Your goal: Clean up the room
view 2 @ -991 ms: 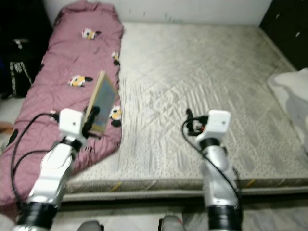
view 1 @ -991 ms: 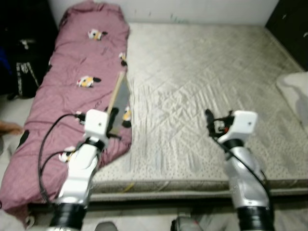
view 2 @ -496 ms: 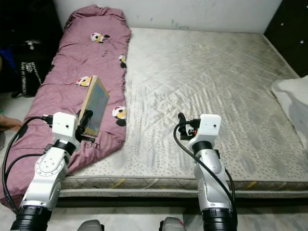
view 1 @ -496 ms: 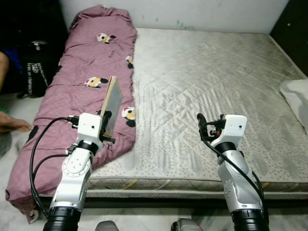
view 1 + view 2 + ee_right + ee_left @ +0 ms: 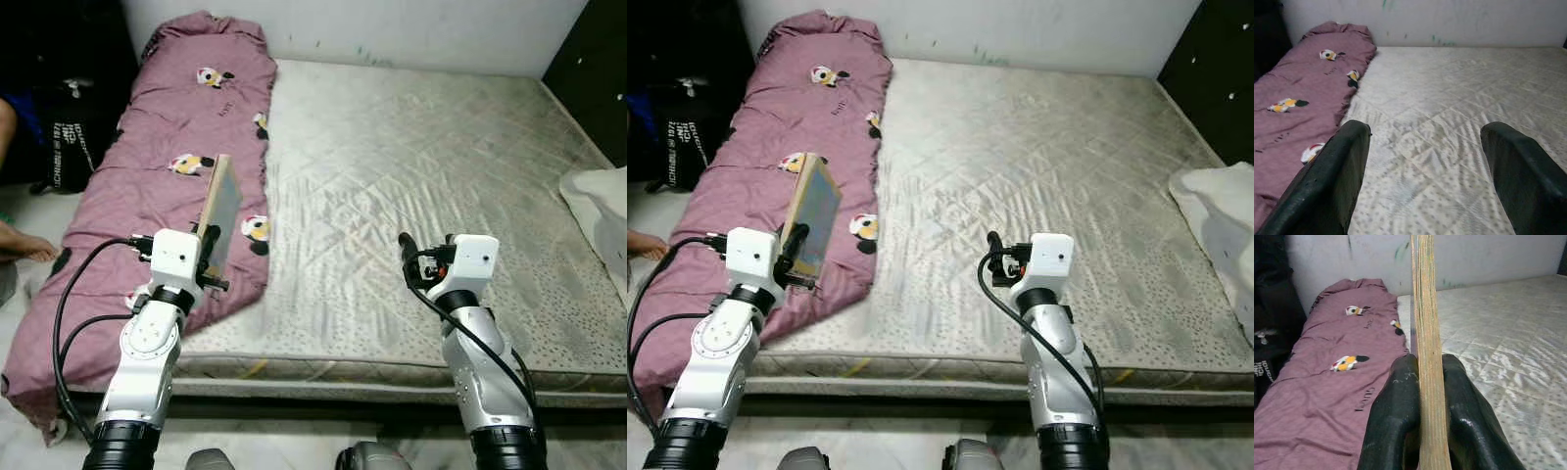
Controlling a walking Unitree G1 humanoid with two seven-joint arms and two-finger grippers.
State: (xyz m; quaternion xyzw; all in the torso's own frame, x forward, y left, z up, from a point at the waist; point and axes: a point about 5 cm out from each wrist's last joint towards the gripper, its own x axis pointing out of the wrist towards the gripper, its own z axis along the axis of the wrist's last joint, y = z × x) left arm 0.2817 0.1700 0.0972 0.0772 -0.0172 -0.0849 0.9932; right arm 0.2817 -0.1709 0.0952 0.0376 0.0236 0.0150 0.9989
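My left gripper (image 5: 208, 240) is shut on a thin flat book (image 5: 219, 204), held upright on its edge over the near part of the pink quilt (image 5: 157, 186). In the left wrist view the book's (image 5: 1426, 333) tan edge stands pinched between the two black fingers (image 5: 1393, 416). My right gripper (image 5: 405, 257) hangs open with nothing in it over the near middle of the bare grey mattress (image 5: 421, 166); its two fingers (image 5: 1327, 186) stand wide apart in the right wrist view.
The pink quilt (image 5: 1298, 93) with cartoon prints lies along the mattress's left side. A white cloth (image 5: 600, 201) lies at the right edge. A person's foot (image 5: 22, 245) and a black bag (image 5: 69, 147) are on the floor at left. A dark cabinet (image 5: 598, 59) stands far right.
The camera has steadied and shifted a little. My left arm with the book has moved slightly left and down in the picture. The right gripper has moved and risen a little.
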